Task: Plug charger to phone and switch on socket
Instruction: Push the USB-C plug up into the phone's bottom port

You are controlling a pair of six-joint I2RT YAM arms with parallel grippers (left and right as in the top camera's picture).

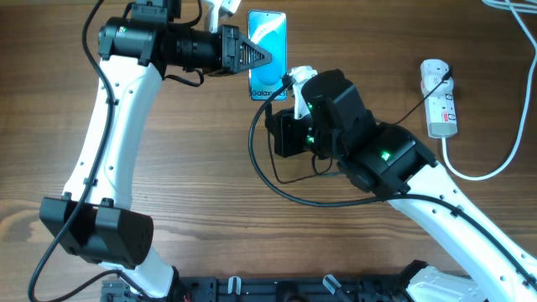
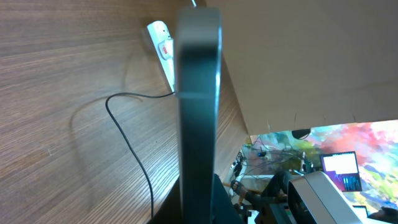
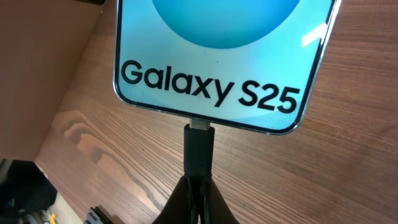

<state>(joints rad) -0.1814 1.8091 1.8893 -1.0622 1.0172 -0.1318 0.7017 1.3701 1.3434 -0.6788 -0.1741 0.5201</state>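
Note:
The phone [image 1: 267,42], with a cyan screen and a white "Galaxy S25" strip, is held off the table at the back centre. My left gripper [image 1: 258,55] is shut on its side; the left wrist view shows the phone edge-on [image 2: 199,93]. My right gripper [image 1: 290,84] is shut on the charger's dark connector [image 3: 199,149], whose tip meets the port in the phone's bottom edge [image 3: 217,56]. The thin black charger cable [image 1: 277,180] loops back over the table towards the white socket [image 1: 440,99], which lies at the right and also shows in the left wrist view [image 2: 160,42].
The socket's thick white cord [image 1: 495,170] curves along the right edge of the table. The right arm's body [image 1: 369,147] lies between the phone and the socket. A brown board [image 2: 298,56] and cluttered equipment stand beyond the table's edge.

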